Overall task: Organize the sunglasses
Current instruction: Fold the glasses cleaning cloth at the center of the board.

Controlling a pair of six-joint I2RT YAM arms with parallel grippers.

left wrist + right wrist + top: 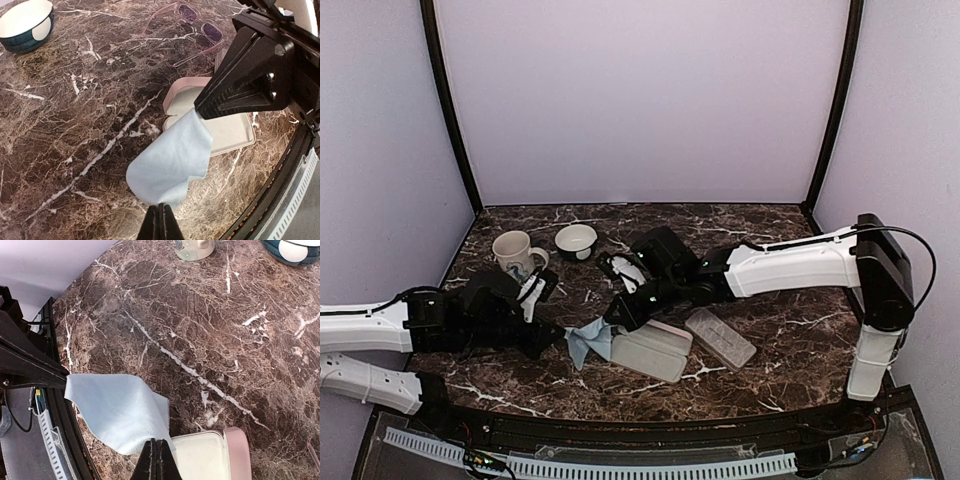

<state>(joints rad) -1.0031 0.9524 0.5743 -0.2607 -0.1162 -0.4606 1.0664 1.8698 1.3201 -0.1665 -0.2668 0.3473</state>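
A light-blue cloth (586, 342) (170, 165) (115, 410) hangs stretched between both grippers, just above the marble. My left gripper (560, 340) (161, 214) is shut on one corner of it. My right gripper (613, 320) (160, 451) is shut on the opposite corner, beside an open pink case (658, 352) (230, 135) (212, 455). The sunglasses with the thin pink frame (196, 26) lie unfolded on the table beyond the case. The black-framed sunglasses are out of view.
A grey closed case (720, 338) lies right of the pink one. A cream mug (515, 250) and a dark bowl with a white inside (576, 240) (25, 25) stand at the back left. The table's front edge (280, 175) runs close in front of the cloth.
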